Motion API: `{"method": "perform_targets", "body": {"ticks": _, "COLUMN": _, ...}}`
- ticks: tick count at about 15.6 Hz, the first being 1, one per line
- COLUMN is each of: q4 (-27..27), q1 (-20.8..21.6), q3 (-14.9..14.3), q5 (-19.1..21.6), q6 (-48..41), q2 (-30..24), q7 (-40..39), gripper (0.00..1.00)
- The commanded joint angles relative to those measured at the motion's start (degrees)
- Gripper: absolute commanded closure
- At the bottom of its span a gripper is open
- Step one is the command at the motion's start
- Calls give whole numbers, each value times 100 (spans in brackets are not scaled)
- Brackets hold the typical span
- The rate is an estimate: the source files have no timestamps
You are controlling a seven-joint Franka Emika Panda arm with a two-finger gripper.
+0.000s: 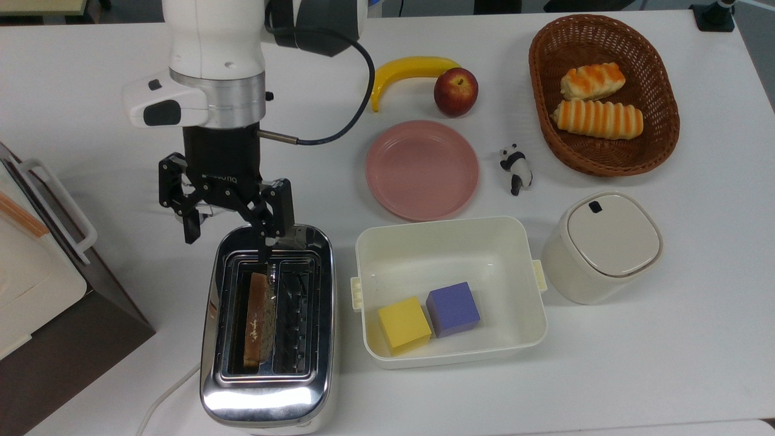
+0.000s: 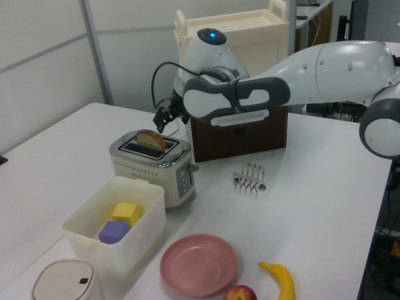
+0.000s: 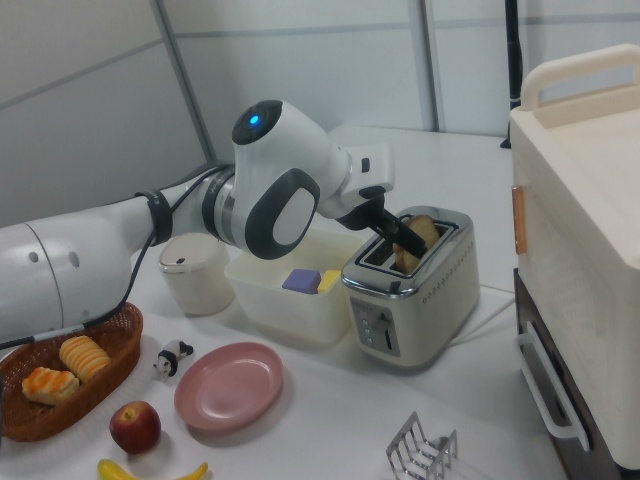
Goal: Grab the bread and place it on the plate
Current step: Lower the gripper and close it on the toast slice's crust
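Observation:
The bread (image 1: 257, 321) stands on edge in one slot of the chrome toaster (image 1: 266, 396), its crust poking above the top (image 2: 150, 138) (image 3: 420, 236). My gripper (image 1: 229, 242) hangs open over the toaster's end that is uppermost in the top view, fingers spread wide and empty, a short way from the slice. In the left view the gripper (image 2: 164, 119) sits just above and behind the bread. The pink plate (image 1: 422, 169) lies empty to the toaster's upper right in the top view, also visible as the plate (image 2: 199, 264) and the plate (image 3: 230, 386).
A white tub (image 1: 448, 242) with a yellow and a purple cube sits beside the toaster. A lidded canister (image 1: 602, 245), a basket (image 1: 545, 115) of striped rolls, a banana (image 1: 405, 69), an apple (image 1: 455, 91) and a panda figure (image 1: 516, 168) surround the plate. A toast rack (image 2: 250, 178) and brown cabinet (image 2: 240, 134) stand nearby.

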Motion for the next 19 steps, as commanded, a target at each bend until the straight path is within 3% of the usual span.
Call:
{"method": "perform_targets", "body": {"ticks": 1, "q4": -107, "q1": 98, "q3": 81, "q5": 89, "q6": 453, "q2": 64, "q7": 190, "gripper": 0}}
{"method": "perform_targets", "body": {"ticks": 10, "q4": -107, "q1": 107, "q3": 223, "q5": 36, "q6": 937, "q2": 328, "q7": 138, "gripper": 3}}
{"method": "perform_targets", "body": {"ticks": 12, "q4": -115, "q1": 107, "q3": 223, "q5": 19, "q6": 946, "q2": 336, "q7": 102, "gripper": 23}}
{"method": "perform_targets", "body": {"ticks": 14, "q4": -115, "q1": 98, "q3": 223, "q5": 27, "q6": 946, "q2": 336, "q7": 102, "gripper": 52}}
{"method": "perform_targets", "body": {"ticks": 19, "q4": -98, "q1": 81, "q3": 223, "q5": 45, "q6": 955, "q2": 328, "q7": 102, "gripper": 93}}
